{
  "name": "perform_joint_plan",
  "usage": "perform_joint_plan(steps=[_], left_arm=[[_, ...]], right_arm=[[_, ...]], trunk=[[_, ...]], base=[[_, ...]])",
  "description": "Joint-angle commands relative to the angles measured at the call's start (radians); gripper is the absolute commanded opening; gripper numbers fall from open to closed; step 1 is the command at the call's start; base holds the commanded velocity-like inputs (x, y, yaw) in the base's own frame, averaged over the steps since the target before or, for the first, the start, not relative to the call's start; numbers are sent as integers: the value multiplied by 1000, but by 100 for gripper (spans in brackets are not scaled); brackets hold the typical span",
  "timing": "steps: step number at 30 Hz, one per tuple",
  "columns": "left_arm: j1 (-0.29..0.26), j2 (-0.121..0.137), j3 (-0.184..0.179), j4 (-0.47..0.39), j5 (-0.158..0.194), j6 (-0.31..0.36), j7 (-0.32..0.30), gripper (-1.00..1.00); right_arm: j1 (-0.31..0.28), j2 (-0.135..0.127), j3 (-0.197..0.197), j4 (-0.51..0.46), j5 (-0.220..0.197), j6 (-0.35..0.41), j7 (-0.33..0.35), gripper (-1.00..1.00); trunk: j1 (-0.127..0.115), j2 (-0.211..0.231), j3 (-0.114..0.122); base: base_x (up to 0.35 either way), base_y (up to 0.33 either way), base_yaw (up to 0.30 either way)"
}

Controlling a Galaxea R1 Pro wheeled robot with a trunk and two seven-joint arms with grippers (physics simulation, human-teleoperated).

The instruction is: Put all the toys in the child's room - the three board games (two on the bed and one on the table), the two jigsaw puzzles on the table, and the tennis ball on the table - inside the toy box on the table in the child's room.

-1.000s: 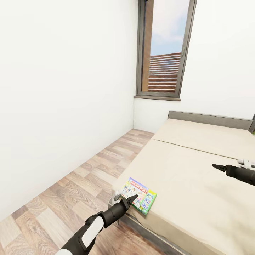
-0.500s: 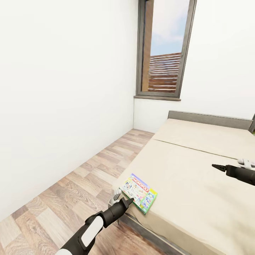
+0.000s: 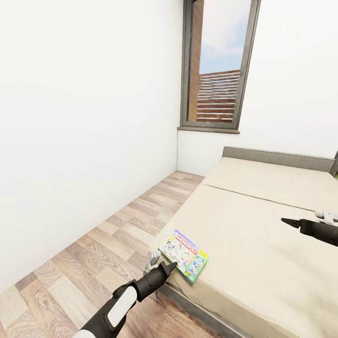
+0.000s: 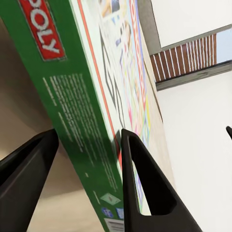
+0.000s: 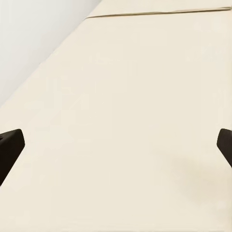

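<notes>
A pale green-white Monopoly board game [image 3: 185, 253] lies at the near corner of the bed [image 3: 263, 263]. My left gripper [image 3: 170, 266] reaches it from the floor side. In the left wrist view the box's green side [image 4: 92, 96] sits between the two black fingers [image 4: 145, 193], which press on its two flat faces, so the left gripper [image 4: 89, 133] is shut on the board game. My right gripper [image 3: 284, 220] hovers over the bed's right part; in the right wrist view its fingers [image 5: 9, 150] stand wide apart, the right gripper [image 5: 121, 145] open above bare mattress [image 5: 121, 72].
A white wall runs along the left, with a strip of wood plank floor [image 3: 94, 253] between it and the bed. A tall dark-framed window [image 3: 218, 65] stands at the far end above the grey headboard [image 3: 277, 157].
Since a second ago my left gripper has drawn back slightly toward the bed's edge, and the board game shifted a little with it. The last half second shows no movement. The right arm is still.
</notes>
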Motion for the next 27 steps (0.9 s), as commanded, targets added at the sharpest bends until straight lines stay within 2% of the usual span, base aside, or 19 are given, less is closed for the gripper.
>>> perform_joint_plan(steps=[1, 27], left_arm=[[-1, 0, -1, 0, 10, 8, 0, -100], [1, 2, -2, -8, 12, 7, -10, -100]], right_arm=[[0, 0, -1, -3, 1, 7, 5, 100], [11, 7, -1, -16, 1, 7, 5, 100]], trunk=[[0, 0, -1], [0, 0, -1]], base=[[0, 0, 0], [0, 0, 0]])
